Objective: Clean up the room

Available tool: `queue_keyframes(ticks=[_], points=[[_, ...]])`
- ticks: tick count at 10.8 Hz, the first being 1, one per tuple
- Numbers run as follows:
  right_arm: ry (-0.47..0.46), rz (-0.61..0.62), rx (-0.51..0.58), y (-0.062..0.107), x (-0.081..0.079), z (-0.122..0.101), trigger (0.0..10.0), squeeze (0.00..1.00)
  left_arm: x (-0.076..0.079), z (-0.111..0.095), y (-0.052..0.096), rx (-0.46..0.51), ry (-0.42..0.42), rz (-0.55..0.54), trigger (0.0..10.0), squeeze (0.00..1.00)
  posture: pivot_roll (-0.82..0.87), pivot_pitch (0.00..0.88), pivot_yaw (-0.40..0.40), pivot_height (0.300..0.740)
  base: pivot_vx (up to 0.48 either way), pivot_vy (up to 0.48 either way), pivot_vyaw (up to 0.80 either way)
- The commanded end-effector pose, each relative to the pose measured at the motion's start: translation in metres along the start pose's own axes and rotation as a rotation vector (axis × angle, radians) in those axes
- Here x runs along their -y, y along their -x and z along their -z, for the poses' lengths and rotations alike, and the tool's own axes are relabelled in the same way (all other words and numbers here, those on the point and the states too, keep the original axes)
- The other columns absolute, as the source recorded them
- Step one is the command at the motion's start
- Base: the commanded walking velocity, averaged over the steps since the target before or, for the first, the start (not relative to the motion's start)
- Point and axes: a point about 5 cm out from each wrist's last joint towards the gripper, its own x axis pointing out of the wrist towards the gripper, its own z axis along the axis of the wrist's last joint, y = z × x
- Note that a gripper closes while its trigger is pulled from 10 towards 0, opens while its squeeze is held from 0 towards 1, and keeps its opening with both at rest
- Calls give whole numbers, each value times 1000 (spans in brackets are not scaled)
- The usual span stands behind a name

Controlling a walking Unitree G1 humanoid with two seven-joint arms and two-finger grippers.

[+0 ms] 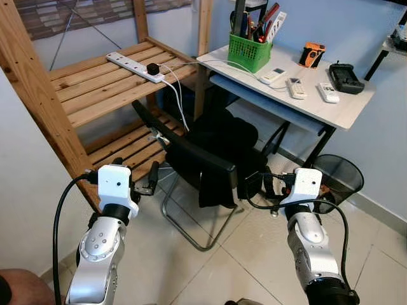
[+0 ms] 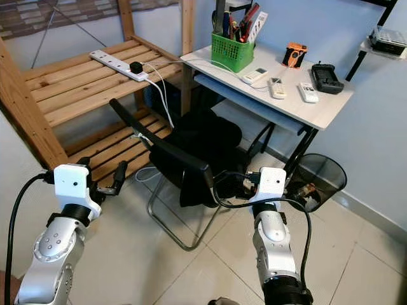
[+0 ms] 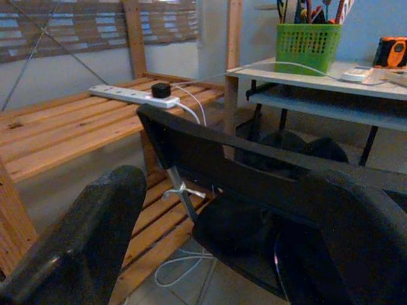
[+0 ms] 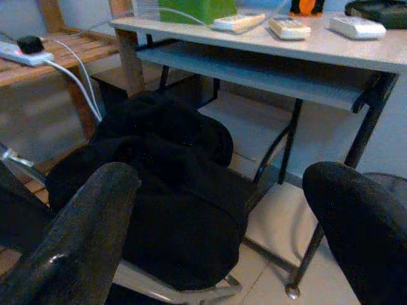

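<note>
The room reads as partly untidy. On the wooden shelf (image 1: 95, 89) lies a power strip (image 1: 133, 67). The left gripper (image 1: 143, 184) hovers spread and empty beside the black chair (image 1: 184, 155), where dark clothing (image 1: 222, 136) is heaped. The right gripper (image 1: 264, 184), also spread and empty, faces it. Remotes (image 1: 296, 88) lie scattered on the desk (image 1: 343, 111); a mesh bin (image 1: 340, 175) stands on pale tiles

My two head eyes look forward and down at the chair (image 1: 191, 159) and desk (image 1: 305, 89). Each wrist camera looks low along my fingers, close to that same chair.
</note>
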Motion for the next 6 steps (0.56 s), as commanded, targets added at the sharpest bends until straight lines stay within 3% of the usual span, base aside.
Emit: queue_keyframes(ticks=[1, 6], points=[[6, 10, 3, 0, 2, -2, 10000, 141, 2, -3, 0, 9, -11, 21, 10000, 0, 96, 18, -13, 740, 0, 0, 0], [13, 4, 2, 0, 2, -2, 10000, 145, 2, -3, 0, 9, -12, 21, 10000, 0, 96, 18, -13, 740, 0, 0, 0]])
